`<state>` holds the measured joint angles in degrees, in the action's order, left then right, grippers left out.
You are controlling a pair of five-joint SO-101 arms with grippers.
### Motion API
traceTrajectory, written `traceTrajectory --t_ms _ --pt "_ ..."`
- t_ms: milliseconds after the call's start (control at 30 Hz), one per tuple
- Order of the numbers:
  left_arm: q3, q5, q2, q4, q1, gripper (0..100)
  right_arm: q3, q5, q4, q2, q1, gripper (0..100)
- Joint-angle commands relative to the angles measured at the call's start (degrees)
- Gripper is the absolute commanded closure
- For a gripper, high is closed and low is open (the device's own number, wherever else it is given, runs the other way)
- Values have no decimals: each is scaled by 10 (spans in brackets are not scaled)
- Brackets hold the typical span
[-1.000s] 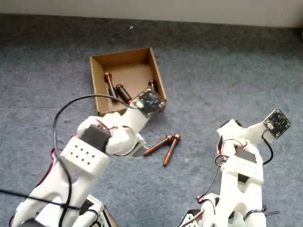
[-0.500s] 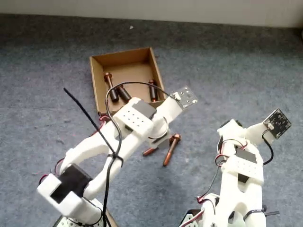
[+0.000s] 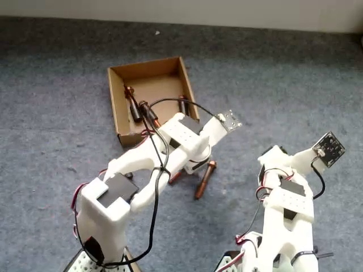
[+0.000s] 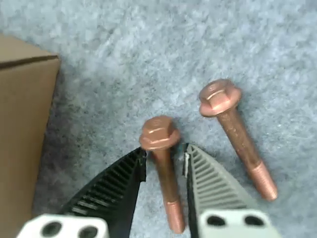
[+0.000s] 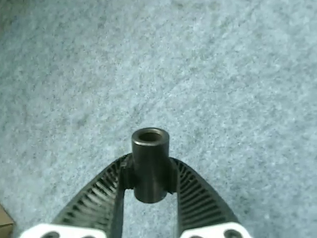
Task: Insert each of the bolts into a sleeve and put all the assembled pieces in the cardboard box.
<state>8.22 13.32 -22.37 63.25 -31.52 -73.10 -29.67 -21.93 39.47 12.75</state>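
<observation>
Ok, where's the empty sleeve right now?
In the right wrist view, the sleeve is clamped in the right claw, its open end toward the camera, with grey carpet behind it.

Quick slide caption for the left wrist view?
Left gripper open astride one copper bolt on grey carpet, second bolt alongside, cardboard box nearby.

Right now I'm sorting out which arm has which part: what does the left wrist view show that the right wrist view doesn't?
Left wrist view: the left gripper, open, astride one bolt lying on the floor; a second bolt beside it; a corner of the cardboard box. Right wrist view: the right gripper shut on a dark sleeve, its open bore showing. Both: the grey carpet underneath.
</observation>
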Motion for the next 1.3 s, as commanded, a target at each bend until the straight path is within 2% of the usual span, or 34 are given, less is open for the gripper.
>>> traceTrajectory --t_ms 0,233,300,400,533,733,1033,1267 --pt "-44 6 -31 -4 -29 893 4 -3 11 23 -11 994" --pt "-49 6 -23 -3 -35 994 4 -3 11 24 -11 994" --pt "-41 5 6 7 -35 994 4 -3 10 24 -11 994" --pt "-16 5 79 29 -34 995 4 17 9 25 -11 994" --pt "75 5 213 19 -23 995 3 58 9 25 -24 994" --pt "228 -46 414 -71 25 995 6 98 9 35 -65 994" --pt "362 -118 612 -160 100 995 -55 161 -51 263 -180 994" --pt "417 -177 736 -185 149 995 -150 229 -52 425 -293 994"
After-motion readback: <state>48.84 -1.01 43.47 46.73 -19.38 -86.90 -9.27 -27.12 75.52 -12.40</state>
